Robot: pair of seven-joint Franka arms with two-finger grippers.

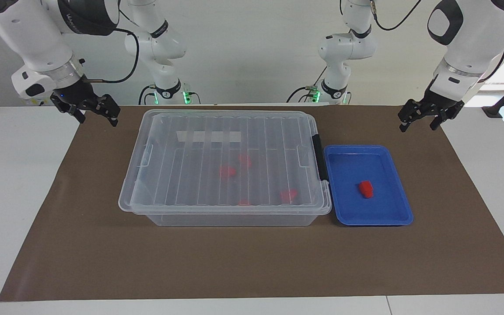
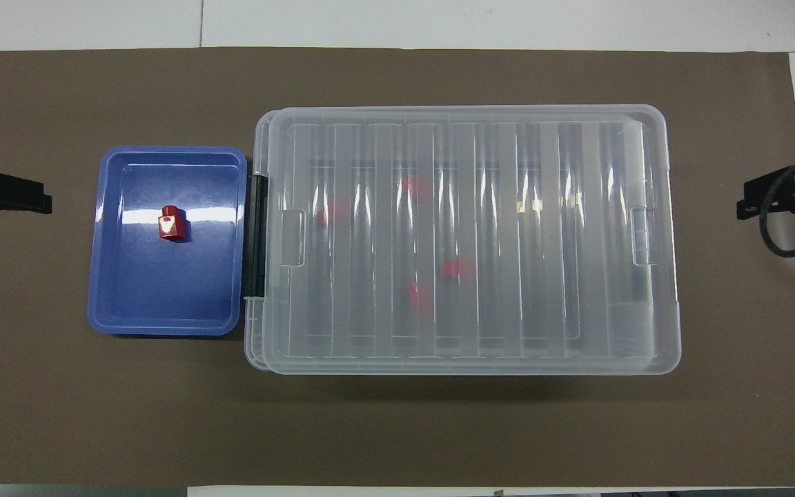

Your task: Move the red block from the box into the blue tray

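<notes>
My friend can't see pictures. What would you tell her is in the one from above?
One red block lies in the blue tray, beside the box, whose lid is on with four more red blocks inside. The left gripper and right gripper wait at the mat's two ends, holding nothing.

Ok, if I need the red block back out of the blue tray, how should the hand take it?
Probably straight down from above. The red block lies alone near the middle of the blue tray, well off the raised rim, so a side approach would meet the rim. Close the fingers across its narrow width. The left hand waits at that end of the table.
</notes>
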